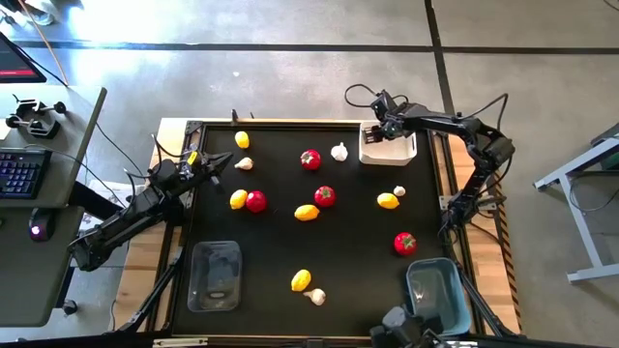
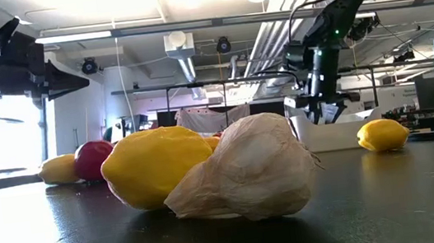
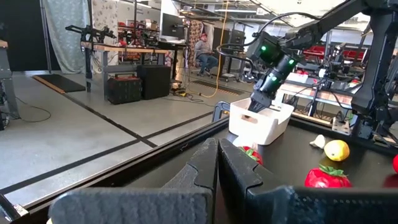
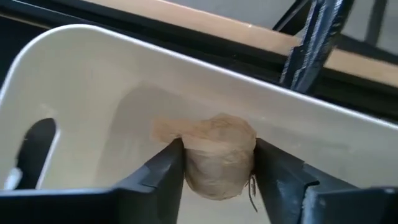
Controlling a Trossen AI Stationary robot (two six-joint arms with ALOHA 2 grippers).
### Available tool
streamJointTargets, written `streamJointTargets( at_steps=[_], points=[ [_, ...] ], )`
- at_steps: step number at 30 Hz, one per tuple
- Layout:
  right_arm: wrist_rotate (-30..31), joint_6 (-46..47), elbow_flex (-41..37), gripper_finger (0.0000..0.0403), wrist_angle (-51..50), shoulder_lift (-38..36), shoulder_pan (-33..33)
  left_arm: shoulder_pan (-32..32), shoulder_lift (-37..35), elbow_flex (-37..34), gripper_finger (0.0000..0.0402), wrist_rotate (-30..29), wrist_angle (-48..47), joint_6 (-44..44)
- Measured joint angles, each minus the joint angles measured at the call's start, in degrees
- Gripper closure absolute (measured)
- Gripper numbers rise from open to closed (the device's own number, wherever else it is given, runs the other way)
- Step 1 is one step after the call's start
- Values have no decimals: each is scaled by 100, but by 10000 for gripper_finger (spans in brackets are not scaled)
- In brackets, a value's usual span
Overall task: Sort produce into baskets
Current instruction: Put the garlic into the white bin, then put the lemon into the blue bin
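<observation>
The right gripper [image 4: 217, 163] is pinching a knobbly beige garlic bulb [image 4: 219, 155] inside the opaque white plastic tub [image 4: 93, 81] at the table's far right; releasing unevenly risks it snagging on a finger.

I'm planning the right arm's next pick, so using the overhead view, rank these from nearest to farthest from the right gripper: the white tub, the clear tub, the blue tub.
From the right gripper:
1. White tub, directly under it at the table's far right corner.
2. Blue tub, near right corner.
3. Clear tub, near left side.
</observation>
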Motion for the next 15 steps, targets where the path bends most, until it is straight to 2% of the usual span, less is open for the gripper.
streamJointTargets(
  at_steps=[5,8,12,15],
  points=[
    [262,-223,13,150,-18,-1,76,-1,-1,0,401,0,1,0],
    [248,-372,13,126,-35,-71,107,0,0,-1,401,0,0,0],
    [258,-483,13,122,-75,-380,130,-1,-2,0,401,1,-1,-1],
    [254,-502,13,134,-170,-728,143,0,0,0,401,0,-1,0]
  ],
)
